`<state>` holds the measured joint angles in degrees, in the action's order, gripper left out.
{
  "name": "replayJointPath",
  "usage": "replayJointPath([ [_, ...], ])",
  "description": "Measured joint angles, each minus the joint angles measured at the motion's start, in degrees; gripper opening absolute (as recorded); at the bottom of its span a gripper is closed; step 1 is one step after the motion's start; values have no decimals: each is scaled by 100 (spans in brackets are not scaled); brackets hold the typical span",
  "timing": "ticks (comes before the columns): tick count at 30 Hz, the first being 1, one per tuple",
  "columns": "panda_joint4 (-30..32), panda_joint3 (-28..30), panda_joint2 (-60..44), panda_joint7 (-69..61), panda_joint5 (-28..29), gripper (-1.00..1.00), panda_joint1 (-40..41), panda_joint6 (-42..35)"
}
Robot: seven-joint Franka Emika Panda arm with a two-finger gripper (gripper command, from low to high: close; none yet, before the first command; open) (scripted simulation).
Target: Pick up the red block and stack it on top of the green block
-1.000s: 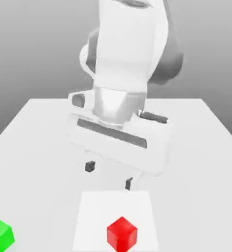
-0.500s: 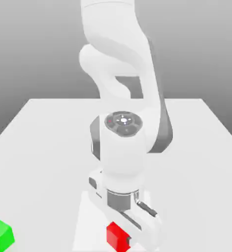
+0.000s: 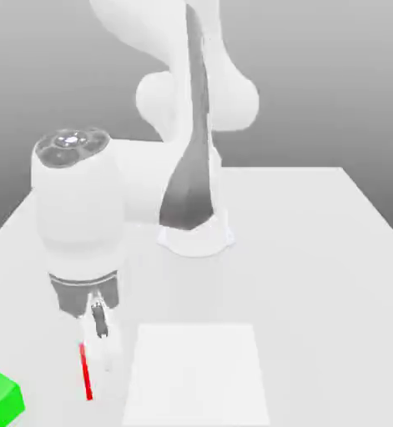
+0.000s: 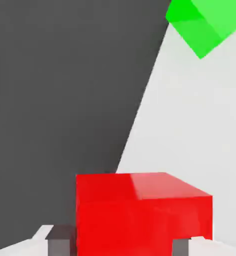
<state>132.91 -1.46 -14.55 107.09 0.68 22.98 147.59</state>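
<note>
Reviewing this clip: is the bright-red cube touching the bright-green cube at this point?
Apart. The hand view shows pale table surface between the bright-red cube and the bright-green cube.

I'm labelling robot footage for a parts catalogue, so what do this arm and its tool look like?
Smooth, rounded white arm with dark grey panels and a round grey cap on top; its tool has white fingers with dark grey, blocky tips.
</note>
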Motion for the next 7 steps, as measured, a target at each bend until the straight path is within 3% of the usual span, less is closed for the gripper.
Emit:
replayJointPath([
  [3,-426,350,-641,281,-236,-100,362,212],
  [4,-499,391,-840,314,-283,100,419,335],
  [7,-499,391,-840,313,-283,100,419,336],
])
